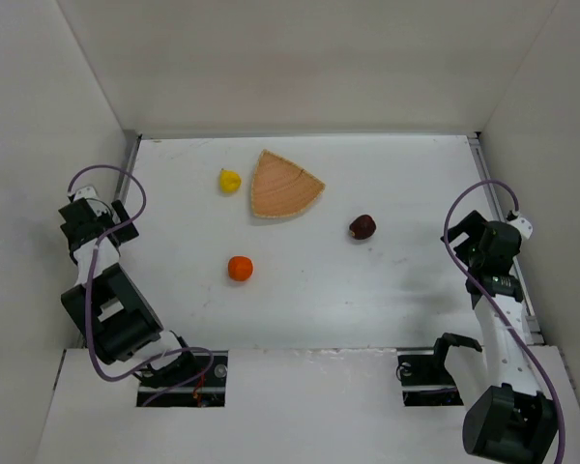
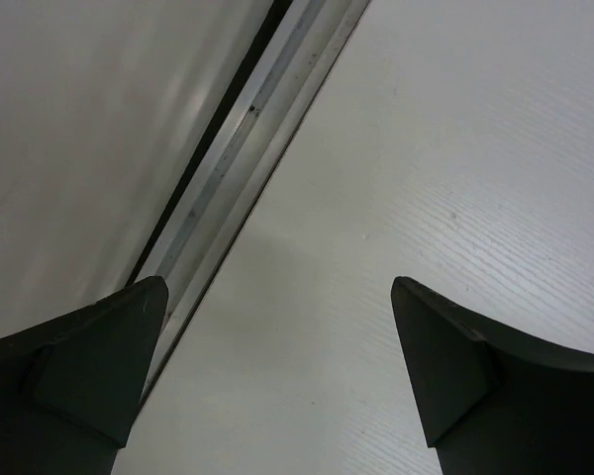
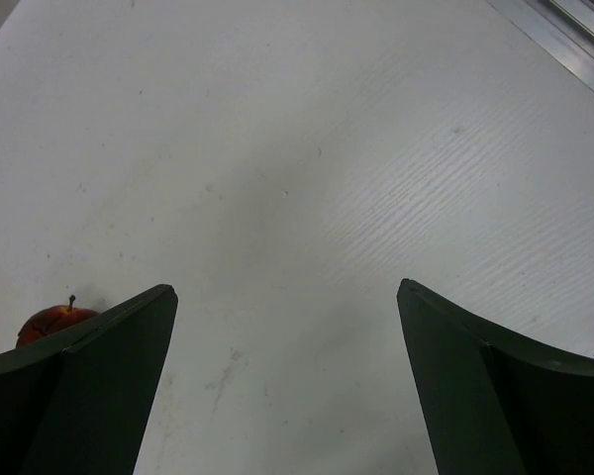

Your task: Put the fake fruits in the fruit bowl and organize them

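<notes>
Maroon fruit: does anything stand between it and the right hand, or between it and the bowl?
Nothing visible. Bare table separates the maroon fruit from the open right hand, and bare table lies between it and the fruit bowl.

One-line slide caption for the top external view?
Lemon, orange and maroon fruit lie on the table outside the empty wedge bowl; left arm and right arm at the sides.

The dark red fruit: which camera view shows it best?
The top external view: the dark red fruit lies whole, right of the fruit bowl. The right wrist view shows only its top and stem behind a finger of the right tool. The left wrist view does not show it.
</notes>
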Controlling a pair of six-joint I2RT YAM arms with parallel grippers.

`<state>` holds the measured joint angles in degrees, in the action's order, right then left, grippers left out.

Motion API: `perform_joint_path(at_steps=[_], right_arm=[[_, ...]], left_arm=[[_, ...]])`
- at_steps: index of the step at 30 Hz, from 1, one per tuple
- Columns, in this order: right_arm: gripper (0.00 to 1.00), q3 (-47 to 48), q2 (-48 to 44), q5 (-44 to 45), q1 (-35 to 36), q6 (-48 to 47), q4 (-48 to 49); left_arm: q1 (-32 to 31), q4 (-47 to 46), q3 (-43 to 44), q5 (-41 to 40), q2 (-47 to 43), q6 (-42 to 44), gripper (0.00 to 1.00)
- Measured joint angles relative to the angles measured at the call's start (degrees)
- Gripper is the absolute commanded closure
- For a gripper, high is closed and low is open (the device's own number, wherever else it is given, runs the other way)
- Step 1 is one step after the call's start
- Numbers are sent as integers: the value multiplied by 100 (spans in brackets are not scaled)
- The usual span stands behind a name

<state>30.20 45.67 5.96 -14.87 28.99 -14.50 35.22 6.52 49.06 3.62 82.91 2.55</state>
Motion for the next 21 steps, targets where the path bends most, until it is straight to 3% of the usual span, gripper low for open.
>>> perform_joint_path(at_steps=[9, 15, 21], right_arm=[[0, -4, 2, -11, 0, 0, 0], [0, -4, 2, -37, 120, -2, 0], [0, -4, 39, -42, 330, -4, 0]], left_arm=[[-361, -188, -291, 723, -634, 354, 0], [-1805, 96, 282, 964, -424, 680, 0], [-3049, 140, 1676, 951, 710, 835, 0]])
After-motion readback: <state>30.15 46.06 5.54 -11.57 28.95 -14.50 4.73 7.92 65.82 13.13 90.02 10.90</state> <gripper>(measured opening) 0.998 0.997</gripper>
